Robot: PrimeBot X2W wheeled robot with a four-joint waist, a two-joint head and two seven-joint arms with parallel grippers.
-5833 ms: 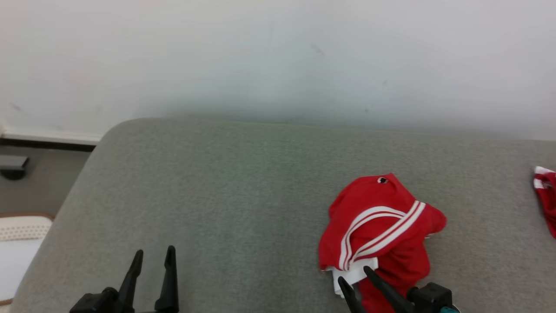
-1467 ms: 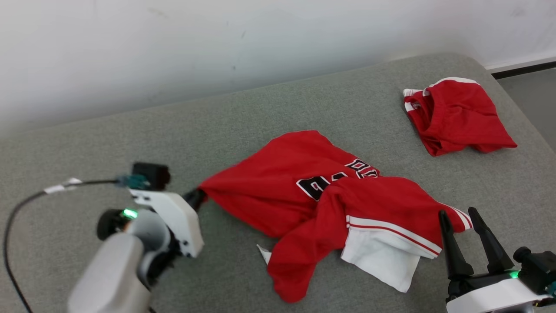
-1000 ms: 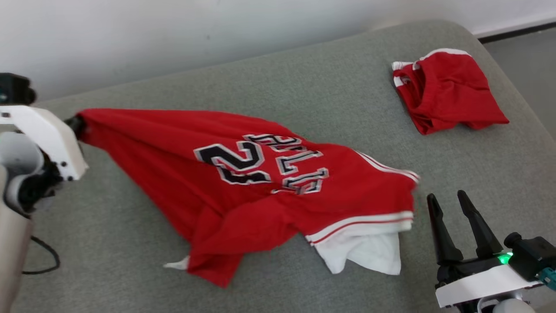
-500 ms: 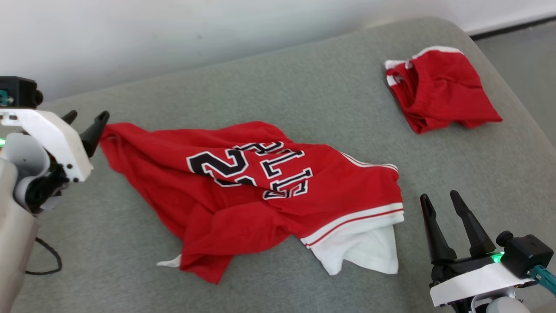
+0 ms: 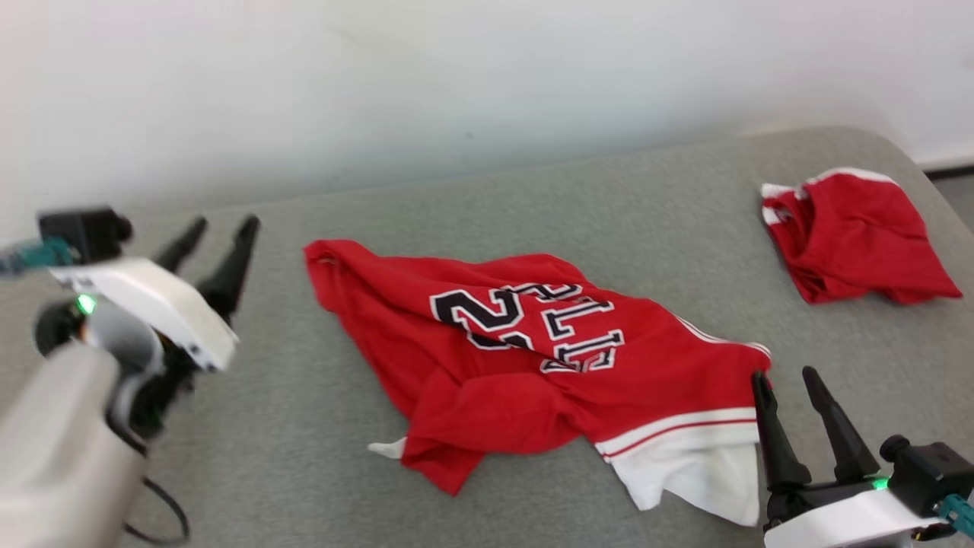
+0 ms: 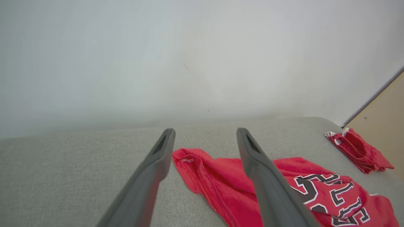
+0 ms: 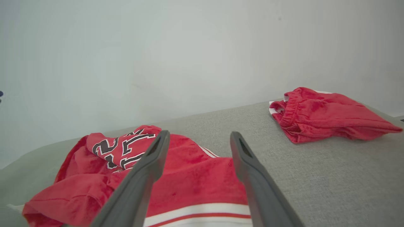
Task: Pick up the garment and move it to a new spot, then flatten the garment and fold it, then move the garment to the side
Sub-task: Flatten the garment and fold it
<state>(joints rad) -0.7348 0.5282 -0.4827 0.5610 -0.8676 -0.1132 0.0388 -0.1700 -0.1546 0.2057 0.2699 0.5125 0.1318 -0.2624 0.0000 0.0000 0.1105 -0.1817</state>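
Red jersey (image 5: pixel 533 358) rumpled on cushion (image 5: pixel 533 202), left pincer (image 5: pixel 225 222) and right pincer (image 5: pixel 784 374) spread

The garment (image 5: pixel 533 358) is soft, matt red cloth with a fine nap, flat black-and-white lettering and smooth white trim. The upholstered surface (image 5: pixel 304 457) beneath is coarse, matt grey weave. At upper right, the second red piece (image 5: pixel 860 236) is similarly fuzzy cloth. The left pincer (image 5: pixel 225 222) and right pincer (image 5: pixel 784 373) look like smooth, matt dark plastic.
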